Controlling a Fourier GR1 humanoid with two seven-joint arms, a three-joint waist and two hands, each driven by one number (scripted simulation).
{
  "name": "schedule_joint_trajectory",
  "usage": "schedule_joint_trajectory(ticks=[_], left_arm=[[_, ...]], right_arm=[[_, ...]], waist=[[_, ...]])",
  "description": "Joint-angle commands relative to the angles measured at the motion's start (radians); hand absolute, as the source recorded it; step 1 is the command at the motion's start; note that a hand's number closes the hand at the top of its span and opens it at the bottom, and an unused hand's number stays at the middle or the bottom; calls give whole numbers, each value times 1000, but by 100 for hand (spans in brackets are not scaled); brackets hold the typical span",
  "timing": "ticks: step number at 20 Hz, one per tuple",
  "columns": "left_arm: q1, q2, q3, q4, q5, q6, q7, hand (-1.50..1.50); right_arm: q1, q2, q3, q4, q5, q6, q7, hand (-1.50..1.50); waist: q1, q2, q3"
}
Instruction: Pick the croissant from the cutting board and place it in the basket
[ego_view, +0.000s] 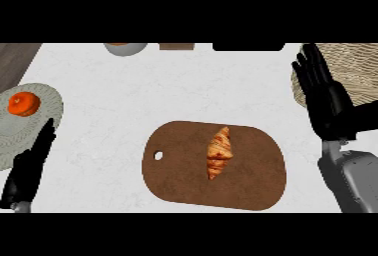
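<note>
Croissant waits on the board, right hand nearer

The golden flaky croissant (218, 152) lies on the brown oval wooden cutting board (177, 170), long axis 12-to-6, at 8 o'clock from the open black right hand (325, 95); the woven basket (354, 65) is behind it

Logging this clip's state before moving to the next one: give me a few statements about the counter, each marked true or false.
1. The croissant lies on the cutting board. True.
2. The right hand is curled round the croissant. False: it is open, fingers straight, apart from the croissant, in front of the basket.
3. The basket holds the croissant. False: the croissant is on the board.
4. An orange item sits on the plate at the left. True.
5. The left hand holds nothing. True.
</note>
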Motion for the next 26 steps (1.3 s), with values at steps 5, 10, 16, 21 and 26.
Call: schedule_joint_trajectory(ticks=[5, 10, 16, 21, 26], left_arm=[[-17, -153, -74, 96, 97, -85, 92, 0], [-7, -181, -123, 81, 125, -133, 158, 0], [-12, -152, -77, 105, 147, -152, 164, 0], [11, -155, -70, 106, 148, -140, 168, 0], [33, -168, -59, 114, 152, -131, 157, 0]], right_arm=[[-239, 178, 249, 215, 198, -52, 62, 150], [-261, 321, 530, 379, 356, 0, 75, 150], [-432, 346, 705, 580, 534, -216, 348, -150], [-709, 289, 750, 685, 733, -10, 675, -150], [-953, 322, 728, 652, 682, 349, 906, -150]], waist=[[58, -6, -4], [82, -6, -3], [71, -19, -4], [37, -44, -9], [12, -43, -5]])
